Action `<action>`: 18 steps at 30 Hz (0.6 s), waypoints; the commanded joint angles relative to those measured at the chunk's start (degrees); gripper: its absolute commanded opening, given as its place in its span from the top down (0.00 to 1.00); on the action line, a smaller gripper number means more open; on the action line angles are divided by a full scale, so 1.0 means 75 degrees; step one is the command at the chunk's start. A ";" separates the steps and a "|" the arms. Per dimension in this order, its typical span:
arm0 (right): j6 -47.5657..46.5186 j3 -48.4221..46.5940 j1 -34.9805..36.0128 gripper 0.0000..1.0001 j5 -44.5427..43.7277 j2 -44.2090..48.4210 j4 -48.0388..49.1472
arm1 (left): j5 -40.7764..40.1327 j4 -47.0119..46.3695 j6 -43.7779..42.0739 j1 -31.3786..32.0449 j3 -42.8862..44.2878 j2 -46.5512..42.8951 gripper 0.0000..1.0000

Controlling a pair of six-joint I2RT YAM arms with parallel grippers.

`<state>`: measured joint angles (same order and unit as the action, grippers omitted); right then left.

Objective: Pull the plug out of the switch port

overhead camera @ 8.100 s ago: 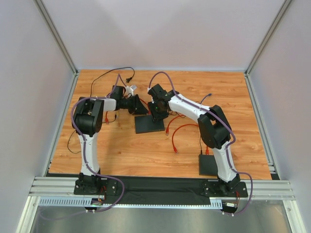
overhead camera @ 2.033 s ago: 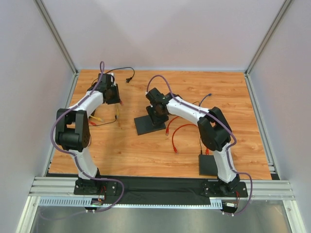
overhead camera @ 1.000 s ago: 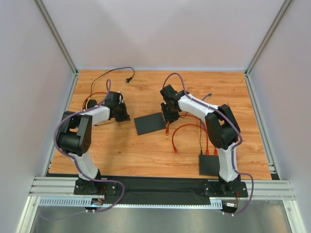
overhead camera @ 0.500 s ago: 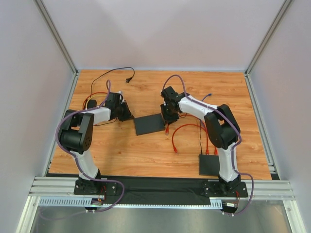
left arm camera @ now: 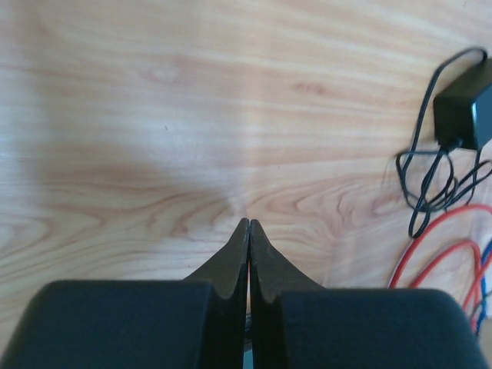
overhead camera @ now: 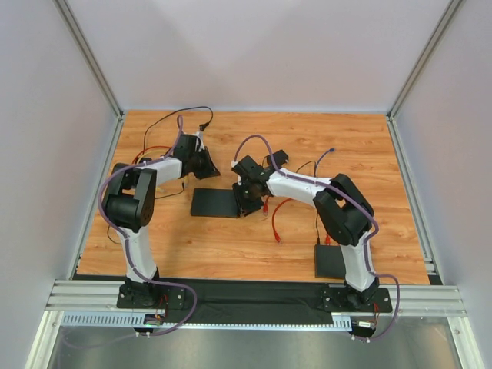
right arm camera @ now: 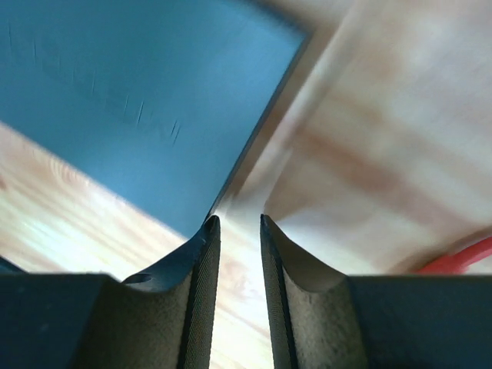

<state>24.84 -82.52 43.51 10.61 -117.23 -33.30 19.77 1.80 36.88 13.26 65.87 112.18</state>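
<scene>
2 arms | left jaws clenched, empty | right jaws parted at switch point(right arm camera: 115, 92) corner, empty

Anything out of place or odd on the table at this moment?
Only cable clutter: a red cable sprawls loose right of the switch, and black leads lie tangled at the far left. Nothing looks spilled or damaged.

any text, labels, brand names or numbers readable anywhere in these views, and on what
No text can be read in any view.
network switch: faint embossed marks on its top in the right wrist view, too blurred to read.
power adapter: no label shows on the face in view.
second black box: too small in the top view to show any marking.
</scene>
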 commanded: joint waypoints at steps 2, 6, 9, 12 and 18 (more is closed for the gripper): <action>-0.0077 0.0105 0.0000 0.70 -0.0347 0.0806 -0.0188 | -0.1715 0.1304 -0.1037 0.0037 0.0722 -0.1091 1.00; -0.0662 -0.0047 -0.0140 0.68 -0.0747 0.1029 -0.0645 | -0.3056 0.2067 -0.1134 0.0025 -0.0108 -0.2813 0.87; -0.1178 -0.0515 -0.0339 0.65 -0.0829 0.1041 -0.0857 | -0.3001 0.2162 -0.0513 0.0025 -0.1384 -0.4638 0.84; -0.1682 -0.1732 -0.0515 0.64 -0.0654 0.0468 -0.1359 | -0.2391 0.2080 0.0120 0.0037 -0.2802 -0.5673 0.84; -0.1847 -0.3653 -0.0539 0.64 -0.0350 -0.0843 -0.1549 | -0.1794 0.2444 0.0847 0.0049 -0.4340 -0.7876 0.98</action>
<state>13.69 -104.33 39.11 6.61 -119.48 -43.64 2.81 17.23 39.05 13.43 35.31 57.87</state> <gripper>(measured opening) 0.358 0.036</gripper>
